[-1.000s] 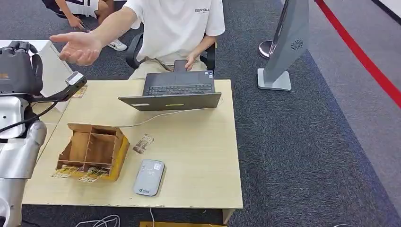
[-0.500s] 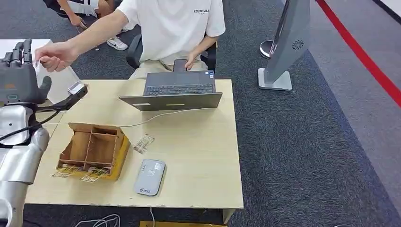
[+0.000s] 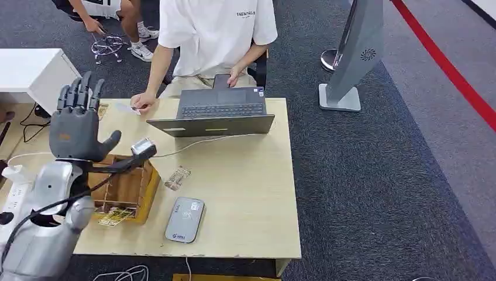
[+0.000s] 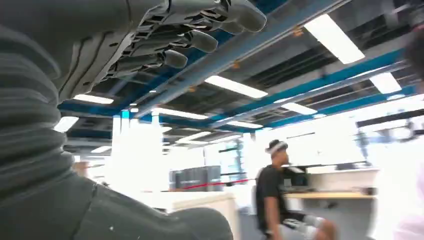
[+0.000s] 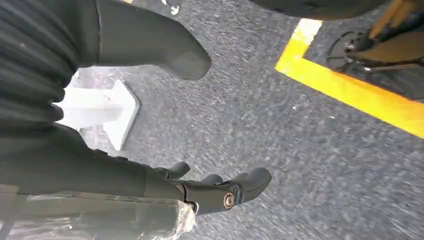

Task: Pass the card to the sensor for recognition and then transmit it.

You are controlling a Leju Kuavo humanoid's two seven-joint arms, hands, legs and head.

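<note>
One sensor point(image 3: 185, 219) | one card point(image 3: 177, 177) | left hand point(image 3: 75, 126) empty, fingers point(image 3: 81, 93) apart

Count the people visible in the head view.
2. A person in a white shirt sits behind the laptop; a second person, mostly cut off, is at the top left corner. Others may be out of frame.

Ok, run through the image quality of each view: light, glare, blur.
Head view: even indoor light, sharp, soft shadows under the laptop and the left hand. Left wrist view: looks up at ceiling lights that blow out, bright haze behind, the hand dark and close. Right wrist view: the carpet is streaked with motion blur, the right hand soft.
</note>
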